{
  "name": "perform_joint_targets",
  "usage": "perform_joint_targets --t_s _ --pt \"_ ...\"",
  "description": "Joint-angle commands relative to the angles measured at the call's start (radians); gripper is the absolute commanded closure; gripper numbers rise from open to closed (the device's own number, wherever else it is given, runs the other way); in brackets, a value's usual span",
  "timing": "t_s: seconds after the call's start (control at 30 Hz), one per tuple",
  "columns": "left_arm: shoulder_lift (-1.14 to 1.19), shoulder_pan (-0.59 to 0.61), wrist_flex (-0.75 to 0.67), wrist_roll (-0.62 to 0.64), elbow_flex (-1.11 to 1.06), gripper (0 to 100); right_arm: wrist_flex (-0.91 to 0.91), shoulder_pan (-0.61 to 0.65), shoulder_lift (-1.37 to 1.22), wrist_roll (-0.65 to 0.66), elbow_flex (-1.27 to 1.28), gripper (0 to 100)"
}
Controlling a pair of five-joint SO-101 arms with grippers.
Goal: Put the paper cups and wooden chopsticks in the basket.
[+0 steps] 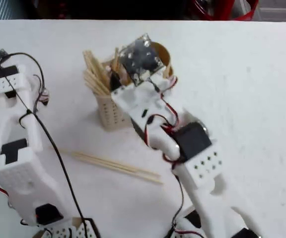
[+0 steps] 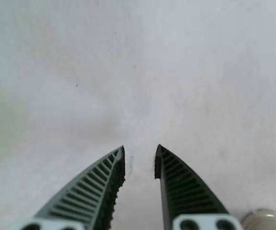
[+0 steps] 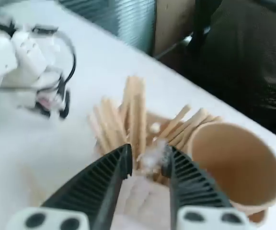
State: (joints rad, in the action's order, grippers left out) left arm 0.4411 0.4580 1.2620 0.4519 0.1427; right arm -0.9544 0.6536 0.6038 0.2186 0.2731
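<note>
Near the middle of the white table (image 1: 252, 74) stands a pale perforated basket (image 1: 112, 113) with a thick bunch of wooden chopsticks (image 1: 94, 75) standing upright in it, their tips fanning out above the rim; just beside that bunch, on the side away from the left arm (image 1: 14, 148), sits a brown paper cup (image 1: 161, 53), tilted with its mouth showing (whether it rests inside the basket or against it cannot be told); the right arm (image 1: 192, 144) stretches across the table to the basket, its wrist hanging over the basket's top; in the right wrist view the right gripper (image 3: 145, 165) hovers just above the standing sticks (image 3: 131, 112) with its two dark fingers a narrow gap apart, nothing clearly caught between them, the cup (image 3: 234, 163) close at one side; a few loose chopsticks (image 1: 118, 166) lie flat on the table in a slim bundle between the two arms, near the basket's foot; the left gripper (image 2: 139, 163) hangs over bare table well apart from the basket, its fingers parted by a small gap and holding nothing.
</note>
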Motion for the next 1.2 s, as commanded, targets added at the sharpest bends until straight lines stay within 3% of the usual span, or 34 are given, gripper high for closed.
perform_joint_targets --t_s 0.0,0.13,0.3,0.47,0.7,0.9,1.03,1.17 --pt "-0.012 0.004 -0.017 0.003 0.014 88 -0.360 0.097 0.016 0.199 -0.002 90.8" --pt "-0.010 0.005 -0.035 0.003 0.012 88 -0.458 0.196 -0.094 0.325 0.114 85.5" --pt "-0.010 0.024 -0.037 0.003 0.012 88 -0.191 0.251 -0.214 0.397 0.417 82.2" --pt "-0.010 0.025 -0.037 0.003 0.012 88 -0.001 0.246 -0.288 0.468 0.551 82.2" --pt "-0.010 0.025 -0.037 0.003 0.012 88 0.051 0.245 -0.440 0.502 0.542 82.2" --pt "-0.010 0.025 -0.034 0.003 0.012 88 -0.024 0.229 -0.541 0.502 0.433 82.2" --pt "-0.010 0.025 -0.032 0.003 0.012 88 -0.031 0.171 -0.608 0.499 0.364 82.8" --pt "-0.010 0.025 -0.031 0.003 0.012 88 -0.018 0.065 -0.711 0.502 0.279 91.5"
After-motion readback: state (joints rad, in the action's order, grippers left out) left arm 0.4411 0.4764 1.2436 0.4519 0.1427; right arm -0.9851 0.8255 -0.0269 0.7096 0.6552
